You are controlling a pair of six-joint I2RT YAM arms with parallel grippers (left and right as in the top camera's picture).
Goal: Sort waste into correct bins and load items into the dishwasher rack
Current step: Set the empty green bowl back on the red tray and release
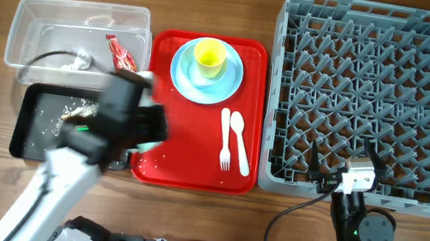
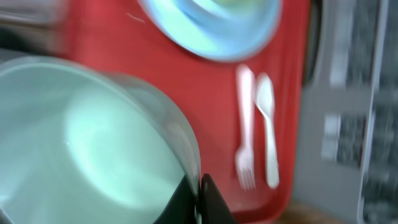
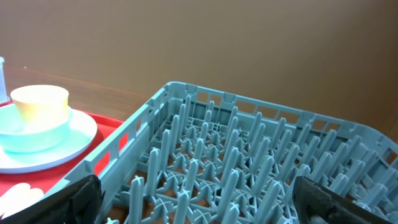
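The left gripper [image 2: 200,198] pinches the empty-looking pale blue-green bowl [image 2: 93,143] by its rim at the red tray's [image 1: 191,174] nine o'clock, presumably for setting down on the tray, while the right gripper [image 3: 196,200] hangs spread wide.

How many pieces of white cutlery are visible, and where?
2. The fork and the spoon lie side by side on the red tray, beside the blue plate. The left arm might hide others.

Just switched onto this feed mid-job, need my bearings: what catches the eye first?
The big grey dishwasher rack fills the right side, empty, with the open right gripper at its near edge. On the red tray beside it, a yellow cup sits on a blue plate, white fork and spoon nearer the robot. The left gripper holds a pale green bowl over the tray's left edge.
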